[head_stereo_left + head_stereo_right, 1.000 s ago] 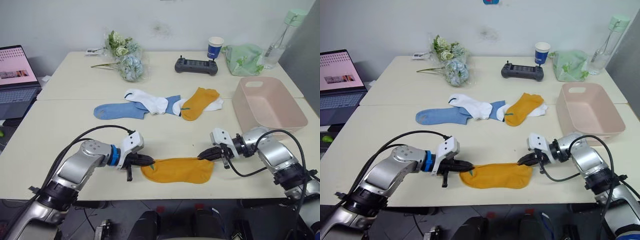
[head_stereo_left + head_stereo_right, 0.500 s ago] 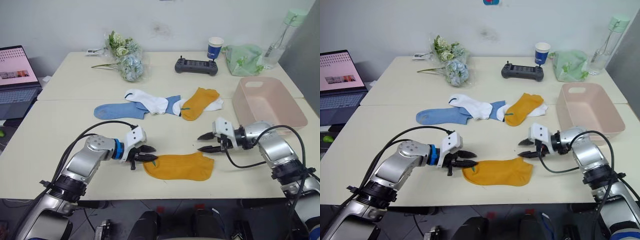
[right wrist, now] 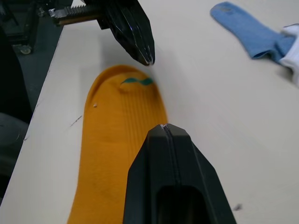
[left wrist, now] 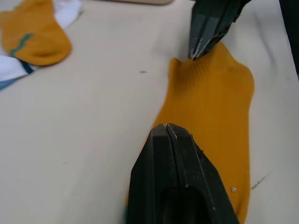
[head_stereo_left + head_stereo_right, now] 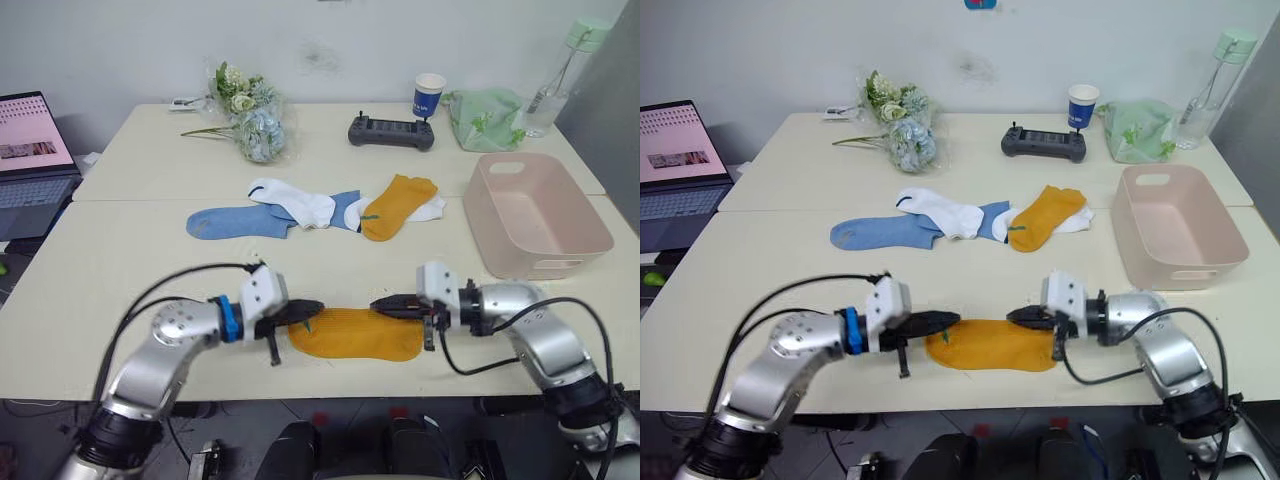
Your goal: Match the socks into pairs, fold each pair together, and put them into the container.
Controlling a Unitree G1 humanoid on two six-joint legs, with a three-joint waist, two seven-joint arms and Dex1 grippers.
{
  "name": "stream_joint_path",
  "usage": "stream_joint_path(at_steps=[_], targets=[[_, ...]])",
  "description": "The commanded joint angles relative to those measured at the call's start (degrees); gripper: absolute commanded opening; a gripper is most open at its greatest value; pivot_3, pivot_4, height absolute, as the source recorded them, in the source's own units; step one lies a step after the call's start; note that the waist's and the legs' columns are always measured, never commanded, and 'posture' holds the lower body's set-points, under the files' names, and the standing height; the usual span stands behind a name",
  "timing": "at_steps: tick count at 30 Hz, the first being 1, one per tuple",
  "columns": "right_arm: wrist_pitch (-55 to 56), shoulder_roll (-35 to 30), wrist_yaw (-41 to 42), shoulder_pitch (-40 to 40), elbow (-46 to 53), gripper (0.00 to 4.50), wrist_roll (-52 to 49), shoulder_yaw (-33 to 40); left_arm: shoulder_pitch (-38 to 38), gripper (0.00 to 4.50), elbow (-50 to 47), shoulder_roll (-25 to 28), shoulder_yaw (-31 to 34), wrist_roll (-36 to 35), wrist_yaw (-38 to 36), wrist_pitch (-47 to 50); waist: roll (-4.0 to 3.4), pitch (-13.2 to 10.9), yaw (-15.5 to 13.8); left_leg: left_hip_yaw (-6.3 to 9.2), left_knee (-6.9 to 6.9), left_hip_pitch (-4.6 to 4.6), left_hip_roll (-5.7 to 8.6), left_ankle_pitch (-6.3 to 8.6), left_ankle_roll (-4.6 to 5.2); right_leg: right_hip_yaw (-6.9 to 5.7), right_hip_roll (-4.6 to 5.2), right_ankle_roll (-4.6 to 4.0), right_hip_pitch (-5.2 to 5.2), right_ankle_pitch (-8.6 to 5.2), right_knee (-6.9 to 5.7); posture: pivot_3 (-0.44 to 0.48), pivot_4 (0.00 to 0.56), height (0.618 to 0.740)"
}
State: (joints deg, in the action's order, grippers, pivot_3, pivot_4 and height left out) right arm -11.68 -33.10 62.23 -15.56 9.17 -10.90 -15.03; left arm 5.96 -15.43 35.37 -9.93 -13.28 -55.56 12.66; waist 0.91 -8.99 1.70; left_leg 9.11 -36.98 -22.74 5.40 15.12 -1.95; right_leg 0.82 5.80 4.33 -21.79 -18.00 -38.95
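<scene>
Left eye view: left gripper (image 5: 318, 307) and right gripper (image 5: 376, 304), both pinched closed, tips hovering above opposite ends of the yellow sock (image 5: 356, 336). Right wrist view adds its teal heel mark.

A lone sock (image 5: 356, 335) lies at lower centre of the counter (image 5: 120, 260); the sock pile (image 5: 318, 207) sits mid-frame, the container (image 5: 533, 215) at right.

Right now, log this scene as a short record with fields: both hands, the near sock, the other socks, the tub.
left hand: shut, tip above one end of the near sock
right hand: shut, tip above the far edge of that sock
near sock: mustard-yellow, flat near the table's front edge
other socks: blue, white, yellow, overlapping mid-table
tub: pink, holds no socks
</scene>
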Motion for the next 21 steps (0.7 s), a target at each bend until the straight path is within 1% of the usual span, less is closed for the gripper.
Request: stream_joint_path(at_steps=[1,4,9,12,15,17,21], targets=[[4.94,-1.4,-1.25,2.3,-3.07,0.0,3.8,-0.67,-3.31,0.03,2.47,0.94,-1.52,4.67,1.21,-5.58,0.0,0.0,0.0,0.0,0.0,-0.01,0.0,0.0,0.0,-0.01,0.0,0.0,-0.03,0.0,0.0,0.0,0.15,0.74],[7.71,-3.02,-1.12,4.18,-5.39,0.0,5.29,-0.36,-6.12,0.03,5.05,1.88,-1.12,6.4,1.68,-8.24,-0.01,0.02,0.0,0.0,0.01,0.01,-0.01,0.0,0.0,0.0,-0.02,0.0,-0.02,0.0,-0.01,0.0,0.15,0.74],[9.8,-6.56,-0.32,6.24,-6.2,0.0,4.85,1.72,-8.67,0.03,5.83,3.14,0.98,5.5,1.75,-10.02,0.0,0.07,-0.08,0.03,0.08,0.42,-0.01,0.1,0.15,-0.03,-0.02,0.02,0.45,-0.02,0.11,0.0,0.15,0.74],[9.72,-8.43,0.21,7.09,-5.76,0.0,3.25,3.89,-9.91,0.03,4.55,4.46,2.69,4.11,1.06,-10.2,0.0,0.07,-0.07,0.03,0.08,0.44,-0.02,0.1,0.15,-0.02,-0.03,0.02,0.45,-0.02,0.1,0.0,0.15,0.74],[7.57,-9.57,1.26,7.4,-3.29,0.0,-0.19,6.16,-11.74,0.03,3.17,5.84,4.45,2.3,-0.02,-10.07,0.0,0.07,-0.05,0.02,0.08,0.44,-0.02,0.1,0.15,-0.01,-0.03,0.02,0.45,-0.02,0.1,0.0,0.15,0.74],[5.71,-9.7,1.65,7.23,-1.5,0.0,-2.89,7.74,-12.64,0.03,1.69,6.07,5.57,-0.09,-0.58,-8.69,-0.01,0.06,-0.02,0.02,0.08,0.44,-0.03,0.1,0.16,-0.01,-0.03,0.02,0.44,-0.02,0.09,0.0,0.15,0.74],[-0.75,-8.93,-0.3,4.46,1.02,0.0,-8.13,11.9,-11.78,0.03,-3.05,5.51,9.15,-7.36,0.66,-0.2,-0.02,0.02,0.0,0.03,0.08,0.39,-0.03,0.11,0.18,-0.01,-0.03,0.02,0.41,-0.02,0.08,0.0,0.15,0.74]])
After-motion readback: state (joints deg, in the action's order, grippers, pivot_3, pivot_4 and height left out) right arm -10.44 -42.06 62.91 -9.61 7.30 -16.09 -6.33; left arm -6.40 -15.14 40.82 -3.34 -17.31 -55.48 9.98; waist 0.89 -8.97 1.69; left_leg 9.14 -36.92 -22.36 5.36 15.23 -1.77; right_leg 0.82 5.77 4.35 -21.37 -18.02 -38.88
